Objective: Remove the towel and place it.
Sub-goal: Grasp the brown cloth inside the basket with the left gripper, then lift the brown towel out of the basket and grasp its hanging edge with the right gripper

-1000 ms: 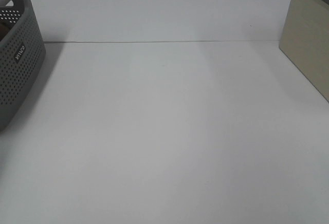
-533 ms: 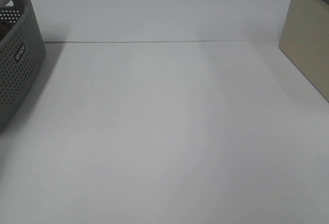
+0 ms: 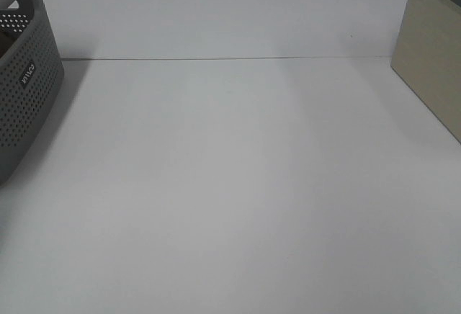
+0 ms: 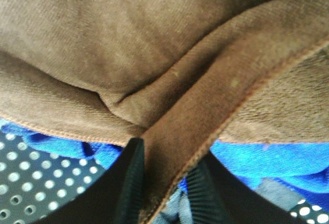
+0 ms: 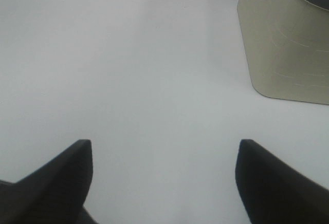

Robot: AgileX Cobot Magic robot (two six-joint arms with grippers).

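The dark brown towel [image 4: 154,39] fills the left wrist view, lying in the grey basket [image 3: 29,105] over a blue cloth [image 4: 267,160]. My left gripper [image 4: 167,154] is shut on a stitched hem fold of the towel, with one black finger on each side of it. The basket's perforated floor [image 4: 31,183] shows below. My right gripper [image 5: 164,147] is open and empty, hovering over the white table [image 5: 128,70]. Neither gripper nor the towel shows in the exterior high view; the basket sits cut off at its left edge.
A beige box [image 3: 432,62] stands at the table's right side and shows in the right wrist view [image 5: 288,44] ahead of the right gripper. The white table [image 3: 238,184] spreads between basket and box, with a white back wall behind.
The basket has shifted very slightly in the exterior high view. Nothing else has visibly changed.
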